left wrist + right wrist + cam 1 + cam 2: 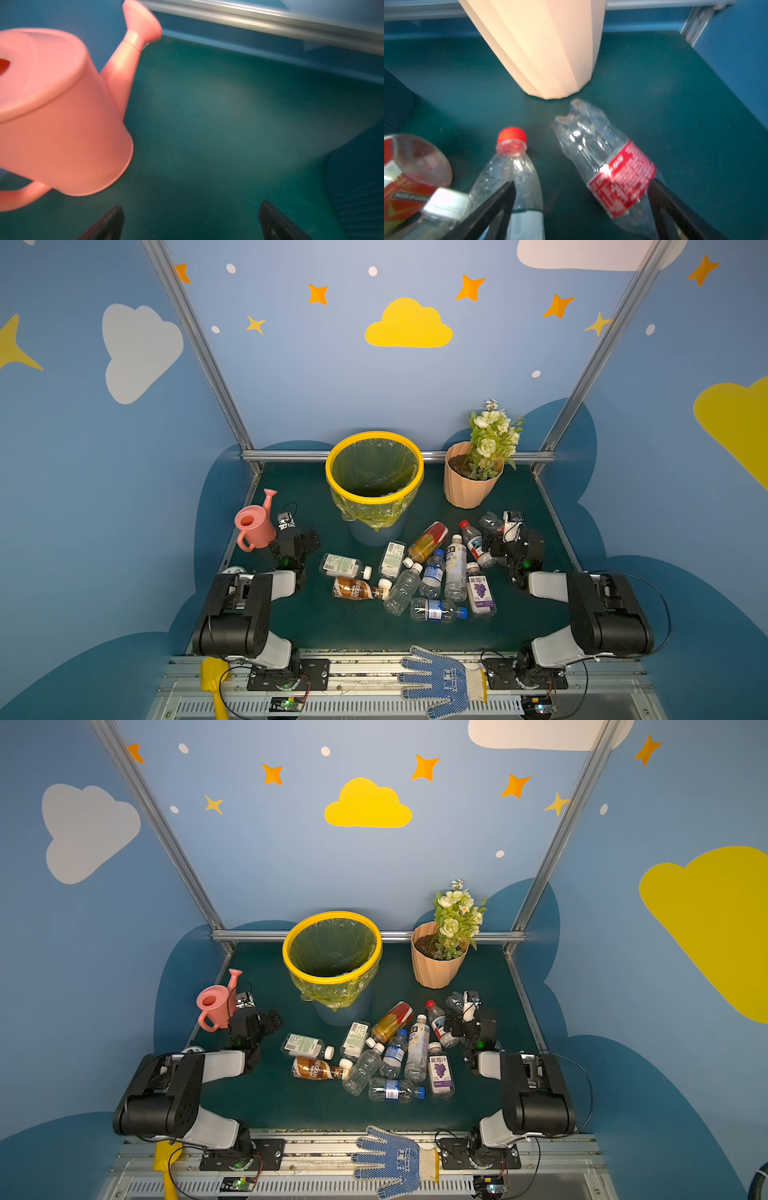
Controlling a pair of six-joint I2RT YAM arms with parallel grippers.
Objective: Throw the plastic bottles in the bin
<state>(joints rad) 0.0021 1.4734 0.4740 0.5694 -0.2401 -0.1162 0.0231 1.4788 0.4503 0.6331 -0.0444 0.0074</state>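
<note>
we see the plastic bottles (455,572) heaped at the lower middle of both top views, on the green mat (332,630) just below the bin (374,434), which stands upright at centre. our left gripper (192,218) gapes wide and empty beside the pink watering can (62,124). our right gripper (582,186) is spread wide too, gripping nothing; a crushed red-label bottle (612,170) lies between its fingers.

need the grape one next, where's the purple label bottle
In both top views the purple label bottle lies at the right edge of the bottle pile, just right of a tall clear bottle with a white cap.
</note>
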